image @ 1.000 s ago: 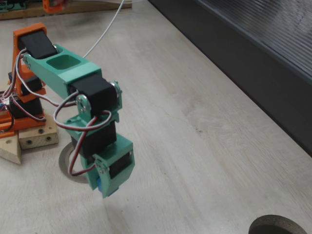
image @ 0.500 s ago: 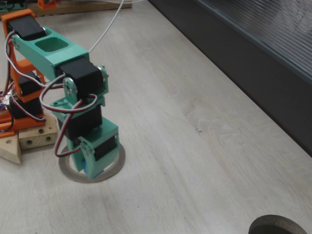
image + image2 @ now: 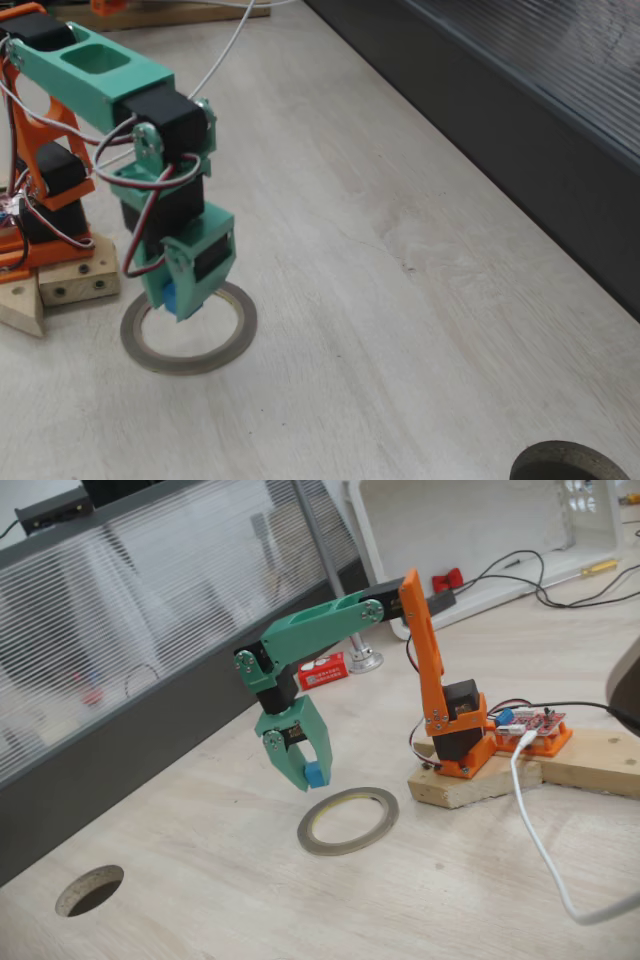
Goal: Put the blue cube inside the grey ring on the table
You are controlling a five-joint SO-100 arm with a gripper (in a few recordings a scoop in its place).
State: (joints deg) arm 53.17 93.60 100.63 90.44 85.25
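Gripper [image 3: 308, 773]: green fingers pointing down, pinched on the blue cube, raised off the table [image 3: 200, 900].
Blue cube [image 3: 314, 774]: small, bright blue, plain matte faces; held between the fingertips, in the air over the ring in this fixed view.
Grey ring [image 3: 349, 820]: thin, flat, grey-brown, faint yellowish inner edge, wide opening; lying on the table.
Base [image 3: 455, 730]: orange, on a wooden block.

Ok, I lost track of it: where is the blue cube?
The blue cube is in the gripper, held above the table and over the grey ring in a fixed view.
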